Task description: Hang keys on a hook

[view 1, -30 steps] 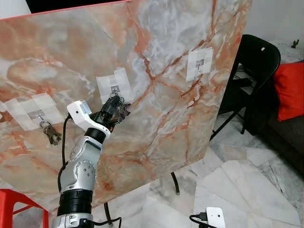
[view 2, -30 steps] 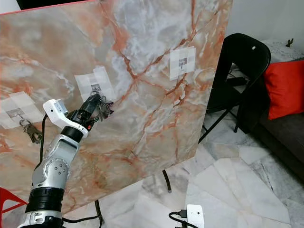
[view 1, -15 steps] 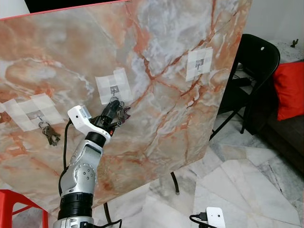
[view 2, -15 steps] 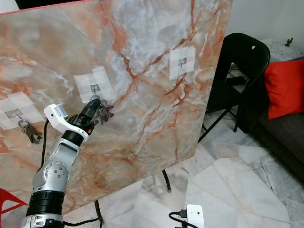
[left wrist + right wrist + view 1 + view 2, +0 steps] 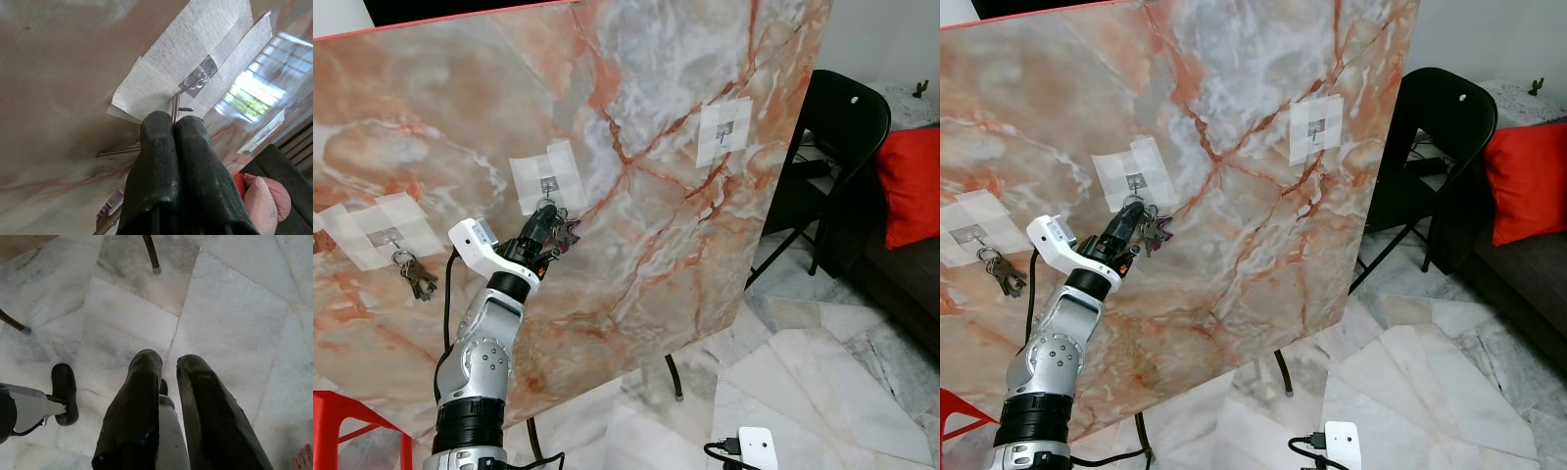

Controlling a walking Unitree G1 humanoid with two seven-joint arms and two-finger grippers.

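A home, by the looks: marble floor [image 5: 822, 372], black folding chair [image 5: 837, 147], red cushion [image 5: 911, 186] just beside the chair.

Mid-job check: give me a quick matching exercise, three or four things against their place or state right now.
Things:
1. left pincer
2. dark key bunch on a ring
3. right taped metal hook
4. red cushion

States:
A. bare, nothing hanging
B. hanging from the left taped hook
C. beside the black folding chair
D. shut on a thin metal key ring at the middle taped hook

Pairs: 1-D, 2-B, 3-A, 4-C
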